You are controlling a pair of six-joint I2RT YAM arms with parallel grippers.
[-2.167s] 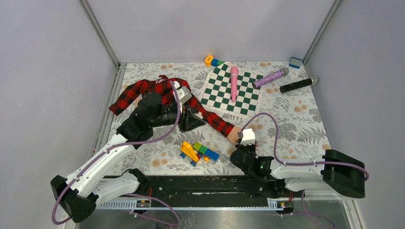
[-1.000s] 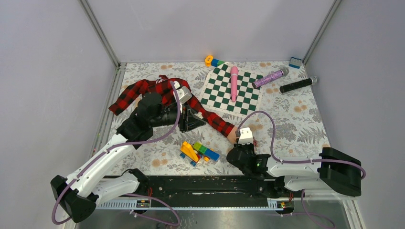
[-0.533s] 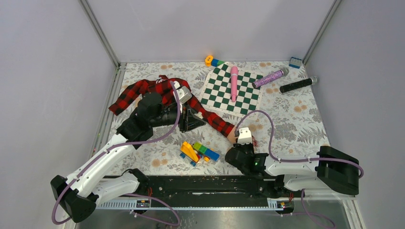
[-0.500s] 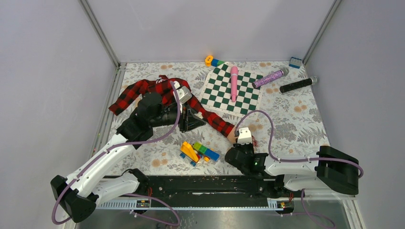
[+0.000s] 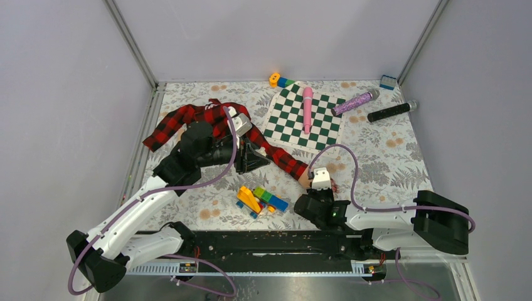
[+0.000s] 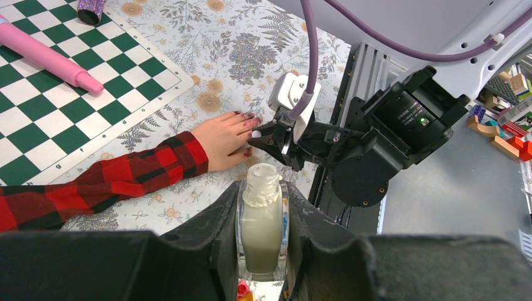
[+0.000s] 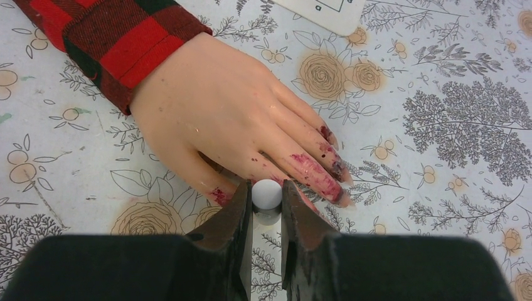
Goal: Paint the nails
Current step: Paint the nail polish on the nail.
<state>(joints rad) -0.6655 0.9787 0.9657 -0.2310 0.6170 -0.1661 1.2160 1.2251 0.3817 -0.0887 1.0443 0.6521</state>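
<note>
The glossy dark-red nails (image 7: pixel 337 169), smeared and blotchy, tipped the pale pink mannequin hand (image 7: pixel 213 106) with the red-black plaid sleeve (image 7: pixel 119 37). Over that hand's fingers the right gripper (image 7: pixel 266 188) was clamped on a small white-topped brush handle (image 7: pixel 266 197). Near the hand, the left gripper (image 6: pixel 261 188) gripped an uncapped pale glass bottle (image 6: pixel 261 222).

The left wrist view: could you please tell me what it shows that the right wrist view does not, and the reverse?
Only the left wrist view: an uncapped pale bottle clamped in the left tool, the chessboard with a pink stick on it, and the right arm from outside. Only the right wrist view: close detail of dark-red smears on the nails and the skin around them, and of a white cap pinched in the right tool. Both: the mannequin hand, its plaid sleeve and the floral table cover.
</note>
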